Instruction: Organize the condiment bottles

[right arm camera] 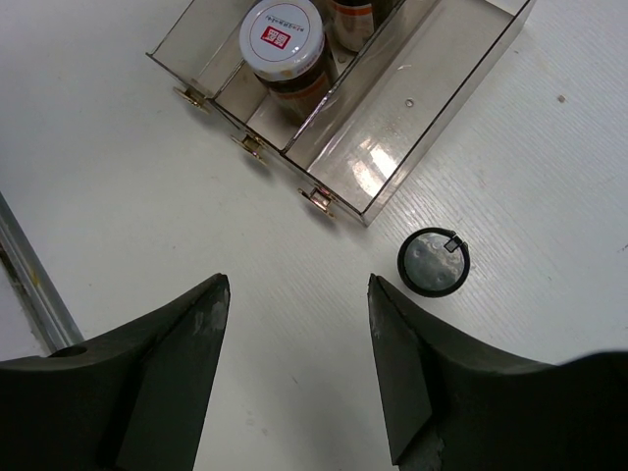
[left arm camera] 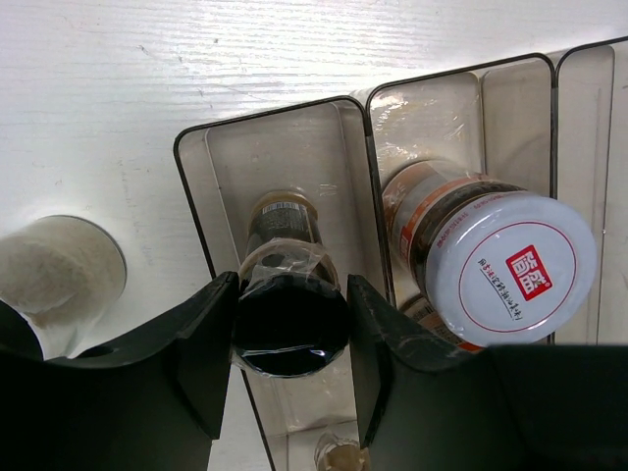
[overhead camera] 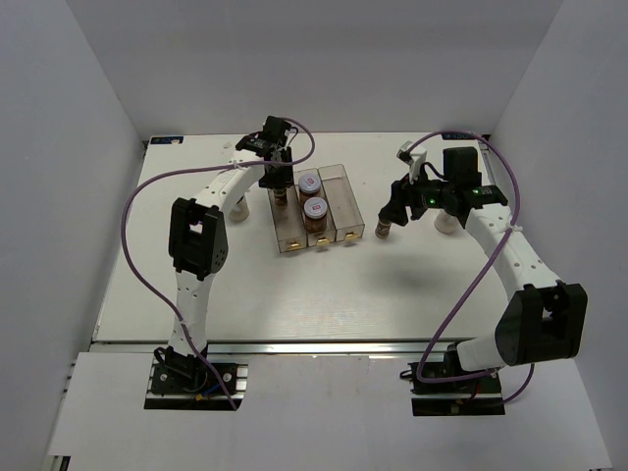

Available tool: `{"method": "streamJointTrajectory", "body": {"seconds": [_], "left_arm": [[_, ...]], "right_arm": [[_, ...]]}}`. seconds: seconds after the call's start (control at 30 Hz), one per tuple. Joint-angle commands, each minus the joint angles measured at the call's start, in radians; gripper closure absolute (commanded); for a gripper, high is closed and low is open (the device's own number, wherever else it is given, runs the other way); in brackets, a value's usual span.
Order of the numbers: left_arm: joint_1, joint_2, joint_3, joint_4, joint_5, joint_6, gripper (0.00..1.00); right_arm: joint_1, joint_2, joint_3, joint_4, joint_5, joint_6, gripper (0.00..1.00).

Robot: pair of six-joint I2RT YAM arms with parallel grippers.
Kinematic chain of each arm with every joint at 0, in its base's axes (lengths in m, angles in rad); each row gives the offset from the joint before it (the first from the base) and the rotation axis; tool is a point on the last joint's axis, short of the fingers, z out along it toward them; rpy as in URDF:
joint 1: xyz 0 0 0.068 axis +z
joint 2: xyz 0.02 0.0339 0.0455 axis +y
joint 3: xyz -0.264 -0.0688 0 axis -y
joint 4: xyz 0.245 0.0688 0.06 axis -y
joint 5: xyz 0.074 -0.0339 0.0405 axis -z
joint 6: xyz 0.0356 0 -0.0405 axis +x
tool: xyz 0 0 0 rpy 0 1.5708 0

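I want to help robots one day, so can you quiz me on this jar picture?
1. True or false: the right claw is gripping a bottle.
2. How many pale-lidded jars stand in the middle compartment of the tray?
3. What does the left claw hold? A) a pale-lidded jar B) a slim dark bottle C) nothing

Key: 1 false, it is open above the table. 2 two. 3 B.
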Motion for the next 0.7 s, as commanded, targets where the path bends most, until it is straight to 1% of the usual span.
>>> {"method": "streamJointTrajectory", "body": {"seconds": [0.0, 0.03, 0.17, 0.23, 0.27, 0.4, 0.57, 0.67], "left_arm": [[0.001, -0.011, -0.001, 0.021, -0.017, 0.007, 0.58], [0.001, -0.013, -0.002, 0.021, -0.017, 0.007, 0.52], [0.001, -0.018, -0.009, 0.023, -0.017, 0.004, 0.39], [0.001, -0.022, -0.01, 0.021, -0.022, 0.005, 0.36], [0.001, -0.024, -0.013, 0.021, -0.023, 0.004, 0.32], [0.001, -0.033, -0.019, 0.023, -0.023, 0.004, 0.25], [0.001, -0.062, 0.008, 0.023, -0.017, 0.002, 0.23], [0.001, -0.08, 0.054, 0.004, -0.016, 0.002, 0.22]], "right_arm": [[-0.006, -0.014, 0.009, 0.01, 0.001, -0.018, 0.36], [-0.009, -0.015, 0.009, 0.01, 0.002, -0.018, 0.36], [-0.009, -0.015, 0.008, 0.008, 0.004, -0.021, 0.35], [-0.009, -0.014, 0.009, 0.008, 0.005, -0.023, 0.33], [-0.009, -0.012, 0.009, 0.007, 0.005, -0.024, 0.32], [-0.009, -0.014, 0.012, 0.004, 0.005, -0.029, 0.3], [-0.009, -0.011, 0.02, 0.0, 0.031, -0.035, 0.3], [-0.009, 0.0, 0.021, 0.013, 0.094, -0.006, 0.3]]}}
